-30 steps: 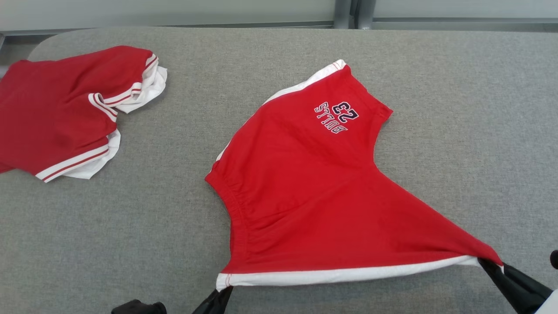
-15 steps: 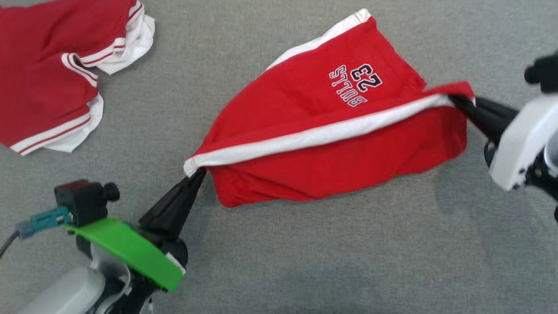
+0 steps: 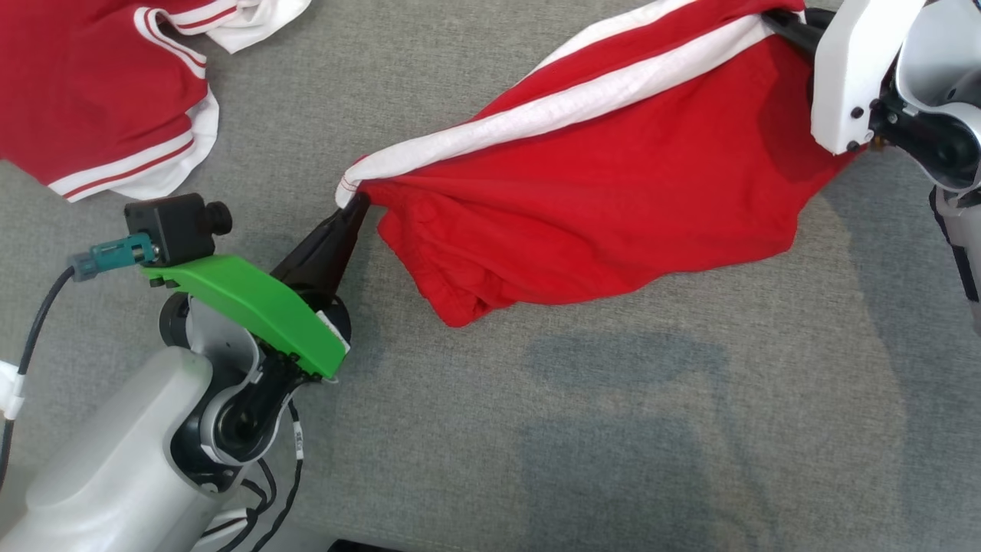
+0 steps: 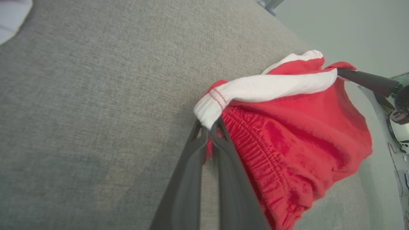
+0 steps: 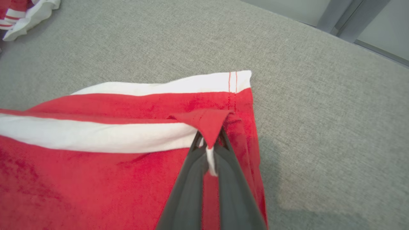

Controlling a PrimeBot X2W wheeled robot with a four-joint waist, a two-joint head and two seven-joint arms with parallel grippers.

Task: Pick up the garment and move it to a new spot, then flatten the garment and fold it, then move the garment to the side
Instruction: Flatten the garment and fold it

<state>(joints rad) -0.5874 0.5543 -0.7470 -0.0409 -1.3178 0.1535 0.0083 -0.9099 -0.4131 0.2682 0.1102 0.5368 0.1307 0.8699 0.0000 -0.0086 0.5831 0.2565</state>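
Observation:
The garment (image 3: 613,192) is a pair of red shorts with white side stripes, lying on the grey table, only its white-striped near edge held up between both arms and folded over. My left gripper (image 3: 359,203) is shut on the white-trimmed corner at the garment's left end; the left wrist view shows that corner (image 4: 211,105) pinched at the tips of my left gripper (image 4: 209,126). My right gripper (image 3: 770,17) is shut on the opposite corner at the upper right; in the right wrist view a red fold (image 5: 207,127) sits in the tips of my right gripper (image 5: 209,143).
A second red garment with white and red striped trim (image 3: 100,84) lies at the upper left of the grey padded table (image 3: 613,445). The table's far edge and metal posts (image 5: 345,19) show beyond the shorts.
Both grippers have lifted the garment's near edge and carried it away from me, folding it over so the printed number is hidden. The head camera has tilted down and both arms have come into view.

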